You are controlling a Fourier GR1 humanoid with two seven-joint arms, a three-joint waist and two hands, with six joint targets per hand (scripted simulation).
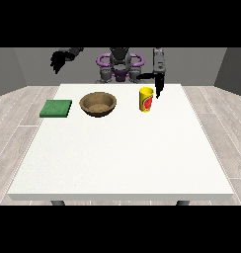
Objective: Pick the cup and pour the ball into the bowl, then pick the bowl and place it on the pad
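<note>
On the far half of the white table (122, 158), three things are sitting in a row. At the view's left a green pad (56, 108) is lying flat near the table's edge. Just beside it, toward the middle, a brown bowl (98, 104) is standing upright, its mouth open to the camera and its inside a speckled tan. To the right of the bowl, apart from it, a yellow cup (146, 99) is standing upright. The cup is carrying a red and green mark on its side, but no writing on it can be read from here. No ball is showing; the cup's inside is hidden from this angle.

Behind the table the robot (119, 64) is standing, grey and black with purple rings at its hips. The hand at the view's right (159, 88) is hanging down just beside the cup's right side, fingers pointing at the table and looking straight rather than curled; I cannot tell whether it is touching the cup. The hand at the view's left (58, 61) is hovering high above the table's far left corner, well apart from the pad and bowl, and whether its fingers are apart or together I cannot tell.
</note>
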